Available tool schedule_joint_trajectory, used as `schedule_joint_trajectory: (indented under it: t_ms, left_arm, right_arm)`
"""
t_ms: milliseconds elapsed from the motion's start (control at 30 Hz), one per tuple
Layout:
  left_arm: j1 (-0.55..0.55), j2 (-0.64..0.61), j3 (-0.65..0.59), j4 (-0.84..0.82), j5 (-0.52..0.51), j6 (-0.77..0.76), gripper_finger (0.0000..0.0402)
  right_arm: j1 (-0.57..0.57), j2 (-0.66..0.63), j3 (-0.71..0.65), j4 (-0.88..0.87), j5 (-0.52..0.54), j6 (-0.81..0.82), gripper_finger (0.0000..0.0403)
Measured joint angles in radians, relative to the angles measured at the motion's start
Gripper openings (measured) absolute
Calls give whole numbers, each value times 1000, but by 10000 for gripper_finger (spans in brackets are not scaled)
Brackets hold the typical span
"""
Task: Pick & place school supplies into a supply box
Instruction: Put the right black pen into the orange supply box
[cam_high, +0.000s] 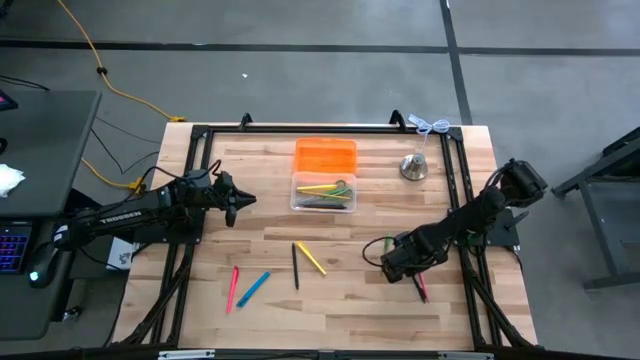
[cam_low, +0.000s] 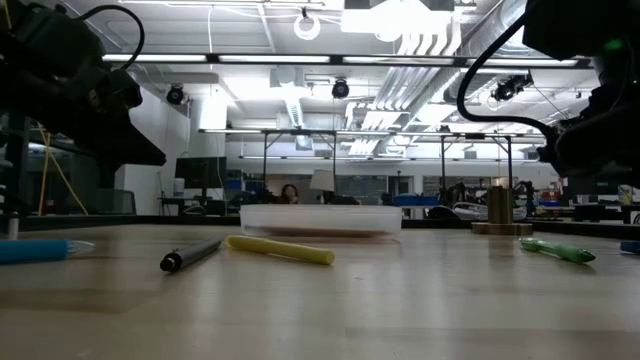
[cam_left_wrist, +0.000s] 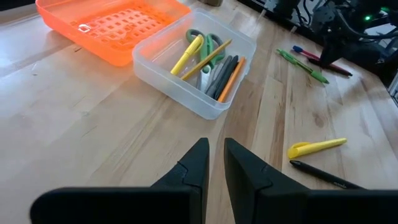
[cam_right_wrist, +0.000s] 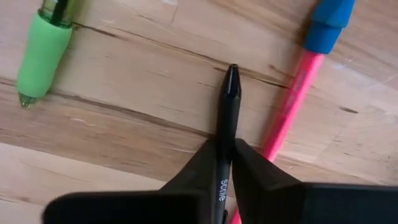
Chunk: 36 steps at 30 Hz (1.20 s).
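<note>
The right hand (cam_right_wrist: 225, 163) is down at the worktop (cam_high: 270, 222) around five o'clock, its two fingers pinched tight on a black pen (cam_right_wrist: 227, 124). That pen lies between a green marker (cam_right_wrist: 43, 53) and a pink pen with a blue cap (cam_right_wrist: 298, 87). The left hand (cam_left_wrist: 214, 163) hovers at nine o'clock, fingers nearly together and holding nothing. The clear supply box (cam_high: 324, 194) sits near twelve o'clock, touching an orange tray (cam_high: 325, 155), and already holds a yellow marker (cam_left_wrist: 186, 55), green scissors (cam_left_wrist: 208, 43) and several pens. A yellow highlighter (cam_high: 311, 257) and a second black pen (cam_high: 296, 266) lie near six o'clock.
</note>
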Motion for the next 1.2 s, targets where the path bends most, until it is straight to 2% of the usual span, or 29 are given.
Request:
schedule_joint_trajectory:
  t_ms: [100,300,667,967,1200]
  left_arm:
    - [0,0,0,0,0,0,79]
    - [0,0,0,-1,-3,0,79]
    - [0,0,0,-1,-3,0,79]
    - [0,0,0,-1,-2,0,79]
    - [0,0,0,-1,-2,0,79]
  right_arm:
    - [-7,2,16,-3,10,-2,7]
    - [-30,4,50,20,34,3,18]
    - [-100,-20,120,20,34,-28,6]
    - [-163,-142,181,32,39,-132,3]
    - [-216,-299,189,215,155,-305,3]
